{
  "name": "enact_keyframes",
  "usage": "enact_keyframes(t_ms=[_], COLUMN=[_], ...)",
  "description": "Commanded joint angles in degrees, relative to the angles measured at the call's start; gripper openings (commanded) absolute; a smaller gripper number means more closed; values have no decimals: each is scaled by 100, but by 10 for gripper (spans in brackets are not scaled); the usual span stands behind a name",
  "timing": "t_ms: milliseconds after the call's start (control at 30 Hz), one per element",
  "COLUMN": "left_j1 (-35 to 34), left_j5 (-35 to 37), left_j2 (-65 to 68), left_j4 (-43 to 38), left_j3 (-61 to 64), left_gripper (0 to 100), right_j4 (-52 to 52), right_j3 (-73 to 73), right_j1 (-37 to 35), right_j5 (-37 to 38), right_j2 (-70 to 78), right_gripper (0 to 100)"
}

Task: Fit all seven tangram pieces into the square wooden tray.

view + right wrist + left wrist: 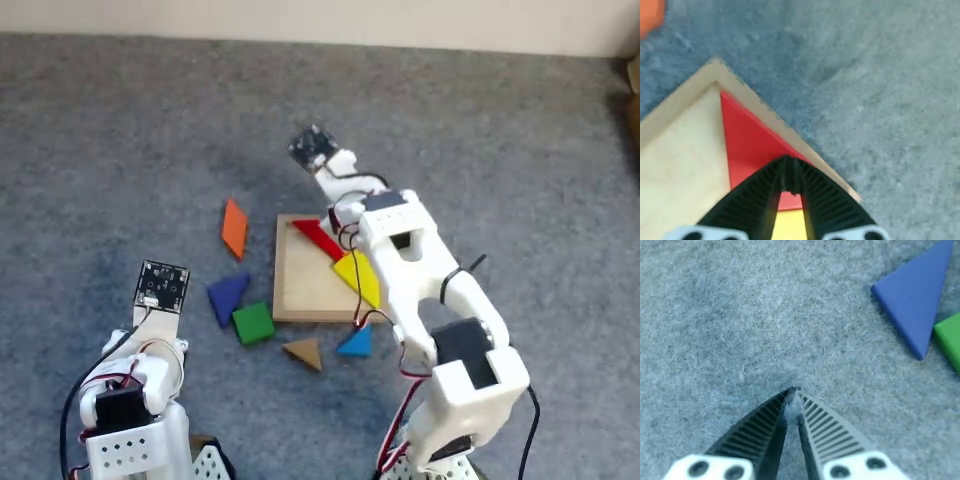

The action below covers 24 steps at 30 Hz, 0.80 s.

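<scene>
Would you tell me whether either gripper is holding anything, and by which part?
Nothing is held: the left gripper is shut over carpet, the right gripper shut above the red triangle.

So the wooden tray [300,285] has 2 pieces in, red triangle [318,238] and yellow triangle [360,278], other 5 lying on the grey carpet [120,150] beside it.
</scene>
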Motion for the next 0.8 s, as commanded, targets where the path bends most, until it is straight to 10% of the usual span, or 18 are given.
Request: enact_keyframes(t_ms=[0,767], left_j1=[-31,-31], left_j5=[35,35], left_j2=[-31,-31], left_j4=[18,18], left_j3=[110,110], left_gripper=[7,7], right_j4=[-180,-154], right_j3=[171,1253], right_j1=[48,-312], right_j5=[62,70], right_j2=[-57,-1921], right_gripper=[5,5])
